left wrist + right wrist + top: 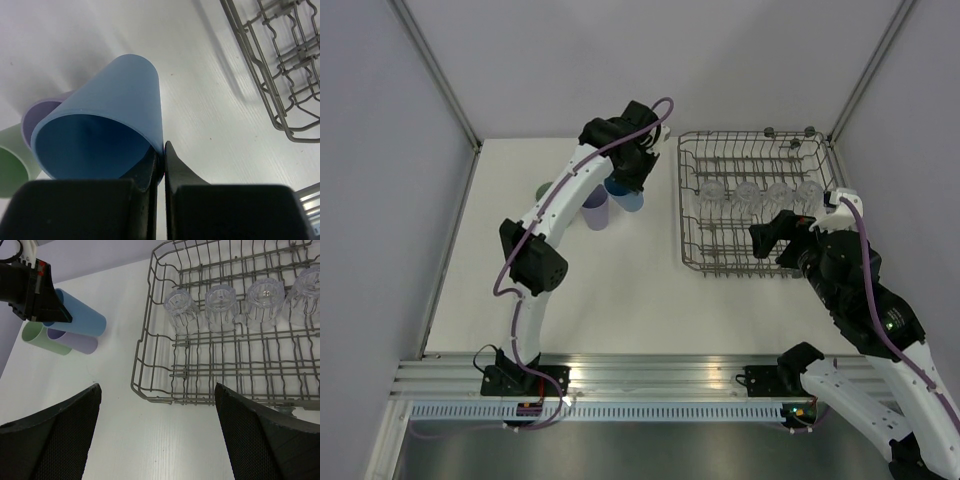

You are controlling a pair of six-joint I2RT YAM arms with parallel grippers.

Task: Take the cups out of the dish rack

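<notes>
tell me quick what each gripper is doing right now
Left gripper: closed on the blue cup, pinching its rim.
Right gripper: open, holding nothing.

A robotics lab test cell: a white desk walled by blank grey panels, an aluminium rail along its near edge (left arm and right arm bolted there).

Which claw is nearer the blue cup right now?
Left. The left claw pinches the rim of the blue cup; the right claw hovers open beside the dish rack, not touching the cup.
</notes>
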